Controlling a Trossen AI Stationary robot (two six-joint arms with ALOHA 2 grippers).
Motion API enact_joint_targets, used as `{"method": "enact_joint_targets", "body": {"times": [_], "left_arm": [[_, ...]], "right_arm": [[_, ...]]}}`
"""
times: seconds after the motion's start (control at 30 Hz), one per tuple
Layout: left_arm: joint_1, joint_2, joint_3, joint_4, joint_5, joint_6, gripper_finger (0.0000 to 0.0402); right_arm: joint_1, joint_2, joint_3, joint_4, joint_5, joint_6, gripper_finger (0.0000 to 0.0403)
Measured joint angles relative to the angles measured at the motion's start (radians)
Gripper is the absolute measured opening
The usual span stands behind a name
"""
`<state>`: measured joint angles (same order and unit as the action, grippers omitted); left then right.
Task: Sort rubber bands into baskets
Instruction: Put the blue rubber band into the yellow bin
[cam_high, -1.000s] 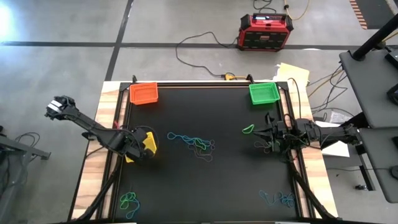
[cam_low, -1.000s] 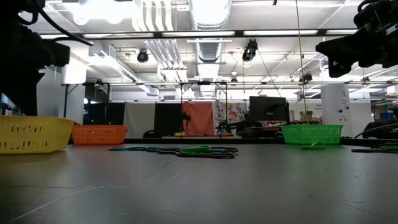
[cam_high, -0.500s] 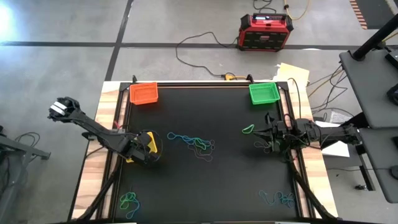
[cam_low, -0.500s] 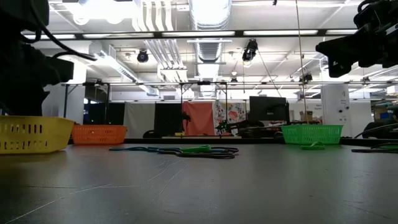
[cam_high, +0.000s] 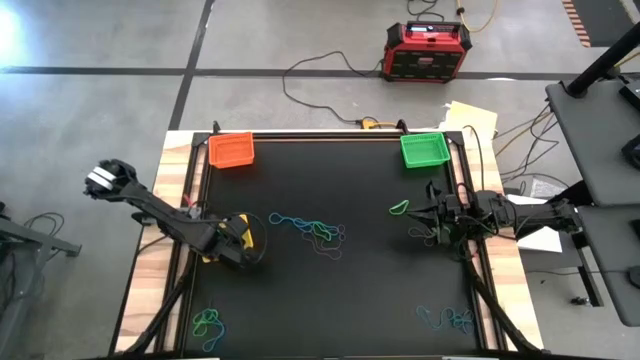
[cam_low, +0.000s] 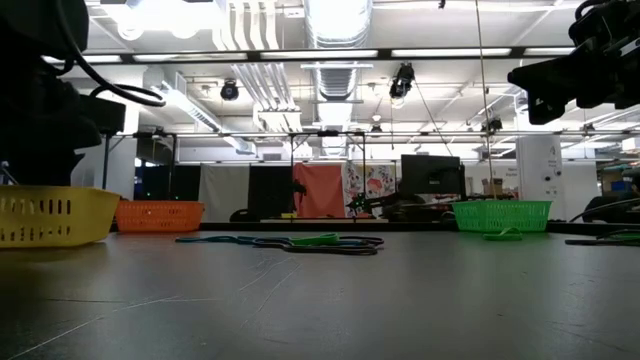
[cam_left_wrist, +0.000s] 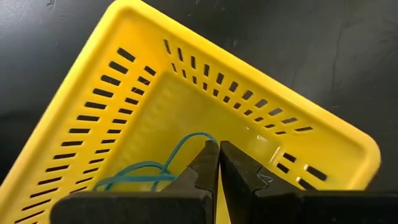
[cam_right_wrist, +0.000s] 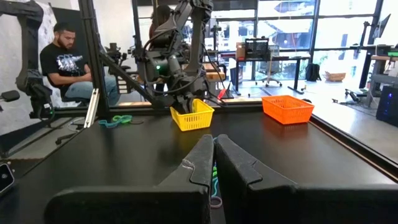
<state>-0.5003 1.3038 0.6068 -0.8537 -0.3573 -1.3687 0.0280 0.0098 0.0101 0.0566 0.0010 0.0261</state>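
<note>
High: left gripper (cam_high: 238, 240) over yellow basket (cam_high: 243, 222), right gripper (cam_high: 430, 217) waits by table edge | Low: rubber bands (cam_low: 300, 241) lie mid-table | Left wrist: closed on blue band (cam_left_wrist: 158, 165) to drop it in | Right wrist: closed, empty.

Three baskets are counted: one orange basket (cam_high: 231, 150), one green basket (cam_high: 424, 149), one yellow basket (cam_high: 238, 232). Four loose groups of rubber bands (cam_high: 312, 231) are counted on the black table (cam_high: 330, 290), plus one single green band (cam_high: 399, 208). One red-and-black box (cam_high: 428, 50) is counted. Two arms are counted.
</note>
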Motion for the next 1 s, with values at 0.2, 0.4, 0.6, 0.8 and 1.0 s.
{"method": "enact_joint_targets", "body": {"times": [0.2,0.4,0.6,0.8,1.0], "left_arm": [[0.000,0.025,0.049,-0.035,0.000,0.025,0.0034],[0.000,0.019,0.123,-0.183,0.000,0.021,0.0097],[0.000,0.001,0.197,-0.228,-0.079,0.004,0.0150],[0.001,0.016,0.307,-0.181,-0.248,0.085,0.0170],[0.001,0.051,0.376,-0.120,-0.308,0.184,0.0171]], "right_arm": [[0.000,0.000,0.000,0.000,0.000,0.000,0.0009],[0.000,0.000,0.000,0.000,0.000,0.000,0.0009],[0.000,0.000,0.000,0.000,0.000,0.000,0.0009],[0.000,0.000,0.000,0.000,0.000,0.000,0.0009],[0.000,0.000,0.000,0.000,0.000,0.000,0.0009]]}}
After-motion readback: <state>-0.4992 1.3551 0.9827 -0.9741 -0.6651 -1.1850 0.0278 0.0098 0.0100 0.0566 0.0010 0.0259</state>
